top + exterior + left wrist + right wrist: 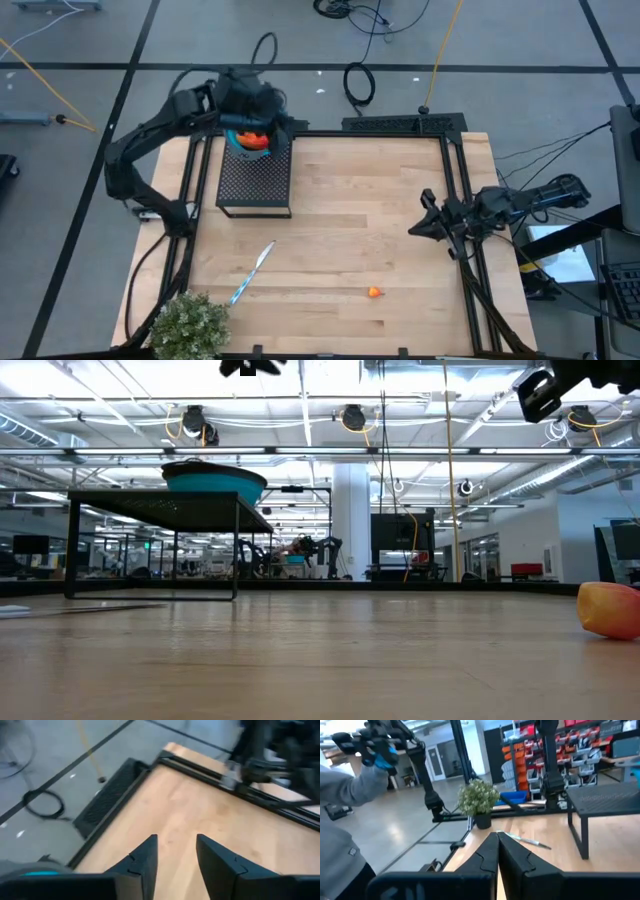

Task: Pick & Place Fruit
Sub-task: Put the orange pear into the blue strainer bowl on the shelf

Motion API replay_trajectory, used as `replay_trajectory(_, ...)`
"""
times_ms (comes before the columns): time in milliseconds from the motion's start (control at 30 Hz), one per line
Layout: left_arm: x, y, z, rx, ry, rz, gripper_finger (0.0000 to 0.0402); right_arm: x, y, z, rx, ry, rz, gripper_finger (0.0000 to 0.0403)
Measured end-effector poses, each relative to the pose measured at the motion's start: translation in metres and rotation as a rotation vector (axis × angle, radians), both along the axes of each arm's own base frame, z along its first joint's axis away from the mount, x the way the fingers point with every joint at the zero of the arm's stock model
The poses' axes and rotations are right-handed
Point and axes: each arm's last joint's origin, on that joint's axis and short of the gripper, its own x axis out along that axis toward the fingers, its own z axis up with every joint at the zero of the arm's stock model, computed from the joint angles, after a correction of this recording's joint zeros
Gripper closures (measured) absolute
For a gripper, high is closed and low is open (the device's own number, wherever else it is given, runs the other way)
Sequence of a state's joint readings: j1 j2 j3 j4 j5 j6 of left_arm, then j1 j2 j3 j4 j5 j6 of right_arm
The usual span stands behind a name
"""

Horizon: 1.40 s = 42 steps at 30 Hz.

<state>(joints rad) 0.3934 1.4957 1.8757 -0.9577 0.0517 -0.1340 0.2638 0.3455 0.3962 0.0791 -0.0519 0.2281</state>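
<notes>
A blue bowl (pixel 243 143) sits on a black mesh stand (pixel 254 182) at the table's far left. Orange-red fruit (pixel 252 139) lies in the bowl. My left gripper (pixel 175 840) hovers just above the bowl (pixel 40 872); it is open and holds nothing. One small orange fruit (pixel 374 293) rests on the wood near the near edge; in the low view the fruit (pixel 610 609) shows at the right. My right gripper (pixel 424 218) waits near the table's right edge, raised, its fingers (pixel 512 855) shut on nothing. The other fruits are out of view.
A blue-handled knife (pixel 252 272) lies on the table's near left part. A bushy green plant (pixel 190 325) stands at the near left corner. Black frame rails (pixel 455 190) run along the table's sides. A person's grey sleeve (pixel 345 795) shows beyond the table.
</notes>
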Motion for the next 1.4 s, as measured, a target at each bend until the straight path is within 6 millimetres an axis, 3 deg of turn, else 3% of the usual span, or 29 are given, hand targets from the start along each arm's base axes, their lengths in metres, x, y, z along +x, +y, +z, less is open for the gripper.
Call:
replay_trajectory(233,0.01,-0.048,-0.002,0.024,0.009,-0.087,0.0323,0.012,0.006,-0.006,-0.017,0.056,0.091,0.0403)
replay_trajectory(533,0.024,-0.089,-0.016,0.01,0.017,-0.115,0.0398,0.025,0.018,-0.016,-0.003,0.152,0.207,0.0403)
replay_trajectory(1000,0.051,-0.126,-0.074,-0.017,0.0,-0.19,0.0398,0.036,0.051,-0.028,-0.039,0.198,0.362,0.0403)
replay_trajectory(1400,0.058,-0.144,-0.114,0.008,-0.015,-0.265,0.0396,0.044,0.074,-0.037,-0.07,0.186,0.319,0.0403)
